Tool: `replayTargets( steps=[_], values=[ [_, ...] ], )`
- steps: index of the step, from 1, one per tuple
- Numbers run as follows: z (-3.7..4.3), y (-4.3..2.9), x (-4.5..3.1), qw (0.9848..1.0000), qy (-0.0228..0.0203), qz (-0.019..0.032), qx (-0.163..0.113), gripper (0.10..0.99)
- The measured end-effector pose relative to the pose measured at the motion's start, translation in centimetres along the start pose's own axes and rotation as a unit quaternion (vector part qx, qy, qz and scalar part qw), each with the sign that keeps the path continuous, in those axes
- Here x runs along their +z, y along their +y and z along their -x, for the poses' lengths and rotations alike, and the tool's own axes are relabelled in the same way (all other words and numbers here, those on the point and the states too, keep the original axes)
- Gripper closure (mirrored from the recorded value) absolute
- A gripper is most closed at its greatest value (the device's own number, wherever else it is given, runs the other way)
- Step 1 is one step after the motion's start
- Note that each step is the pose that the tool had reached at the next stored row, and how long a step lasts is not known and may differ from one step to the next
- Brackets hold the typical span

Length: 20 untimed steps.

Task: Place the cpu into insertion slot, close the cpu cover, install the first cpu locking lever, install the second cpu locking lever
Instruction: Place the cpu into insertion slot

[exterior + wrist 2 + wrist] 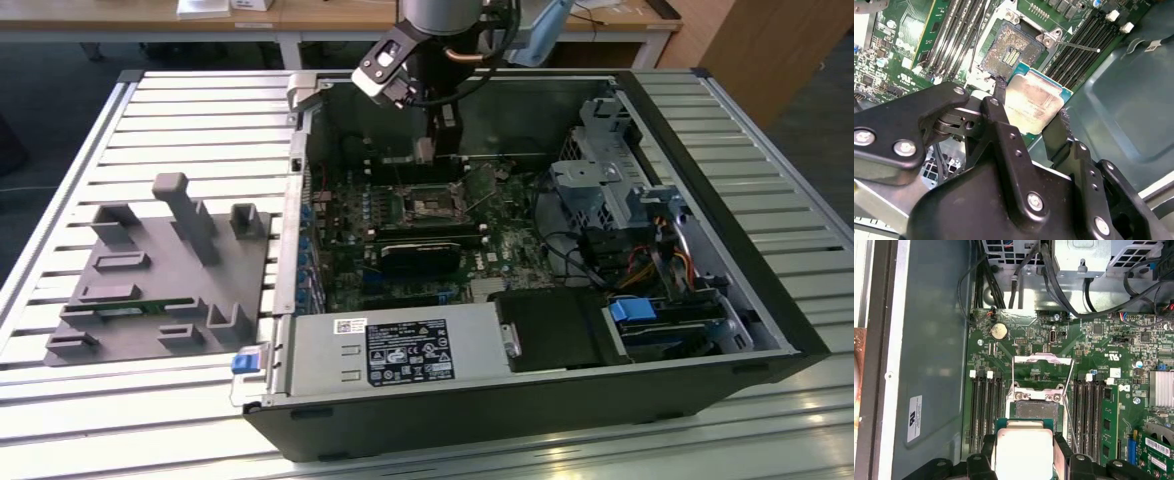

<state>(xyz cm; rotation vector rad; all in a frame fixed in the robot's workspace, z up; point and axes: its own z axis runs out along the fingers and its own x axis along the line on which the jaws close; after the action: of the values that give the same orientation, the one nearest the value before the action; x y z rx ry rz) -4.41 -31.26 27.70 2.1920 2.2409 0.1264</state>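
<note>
Gripper (426, 150) inside the computer case (787, 310), jaws clenched on the cpu (1036, 102), its silver top showing in both wrist views. It hangs just beside the bare insertion slot (1011, 47), not seated. The cpu cover (1043, 360) stands flipped up at one edge of the slot.

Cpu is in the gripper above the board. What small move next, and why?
Probably a short sideways shift to centre it over the insertion slot before lowering. In the second wrist view the gripper is shut on the cpu, which hangs beside the bare pin field, not over it. In the first wrist view the cpu cover stands open.
</note>
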Motion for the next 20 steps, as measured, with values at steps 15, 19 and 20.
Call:
replayTargets(
  steps=[15,19,20],
  values=[
    [0.15,-0.01,0.21,1.0000,-0.0064,-0.0001,0.000,0.545],
    [0.23,-0.04,0.52,1.0000,-0.0064,-0.0001,0.000,0.545],
    [0.26,-0.04,0.60,1.0000,-0.0064,-0.0001,0.000,0.545]
  ],
)
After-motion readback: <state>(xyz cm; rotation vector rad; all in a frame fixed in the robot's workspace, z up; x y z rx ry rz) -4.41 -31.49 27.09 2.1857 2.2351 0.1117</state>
